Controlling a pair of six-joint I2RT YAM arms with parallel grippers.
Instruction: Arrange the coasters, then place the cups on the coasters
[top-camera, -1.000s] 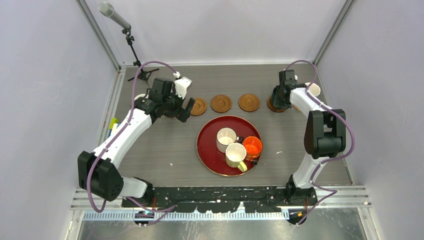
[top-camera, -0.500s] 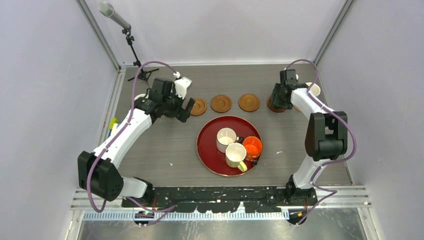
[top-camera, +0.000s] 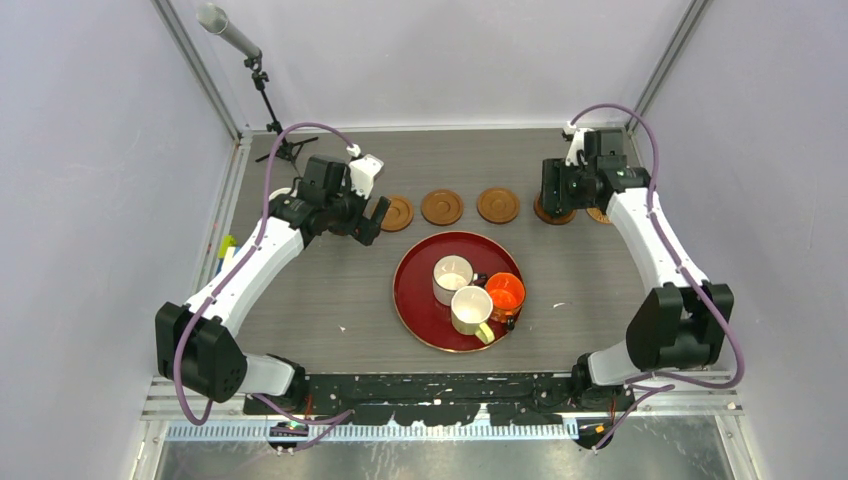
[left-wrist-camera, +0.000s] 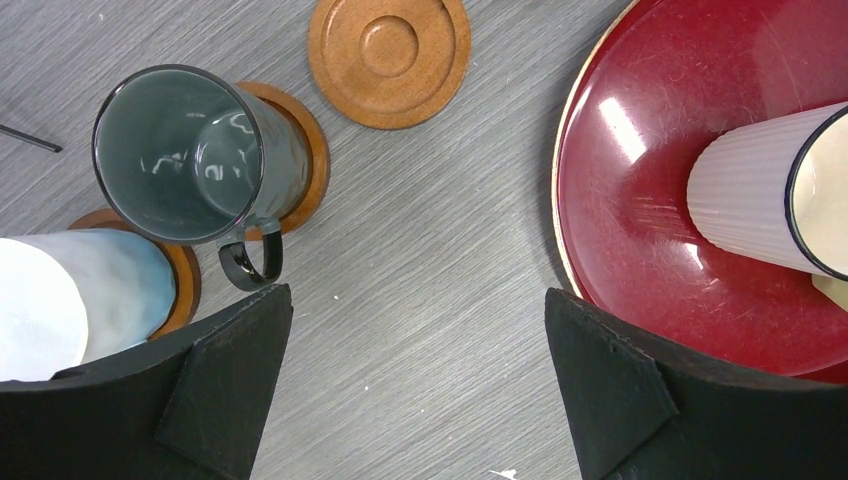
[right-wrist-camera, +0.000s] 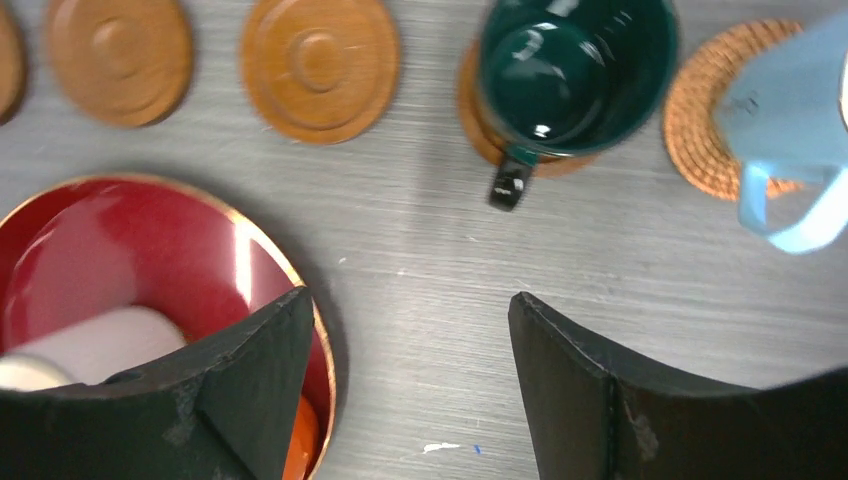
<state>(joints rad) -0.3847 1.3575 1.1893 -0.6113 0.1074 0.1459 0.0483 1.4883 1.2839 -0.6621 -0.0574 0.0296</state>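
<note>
Brown coasters lie in a row across the back of the table; three stand bare (top-camera: 396, 212) (top-camera: 441, 207) (top-camera: 498, 205). A dark teal cup (right-wrist-camera: 575, 70) stands on a coaster, and a light blue cup (right-wrist-camera: 790, 100) on the coaster (right-wrist-camera: 700, 120) beside it. My right gripper (right-wrist-camera: 410, 295) is open just in front of the teal cup, holding nothing. My left gripper (left-wrist-camera: 416, 295) is wide open over bare table beside a grey-green cup (left-wrist-camera: 185, 150) and a pale blue cup (left-wrist-camera: 80, 300), each on a coaster. White (top-camera: 452, 273), cream (top-camera: 471, 305) and orange (top-camera: 505, 291) cups stand in the tray.
The dark red round tray (top-camera: 415, 300) sits mid-table in front of the coaster row. A microphone stand (top-camera: 268, 100) rises at the back left corner. Grey walls close in both sides and the back.
My right gripper has opened and let go of the dark teal cup, which now stands on its coaster. The right arm has lifted and its elbow has swung right. The left arm has not moved.
</note>
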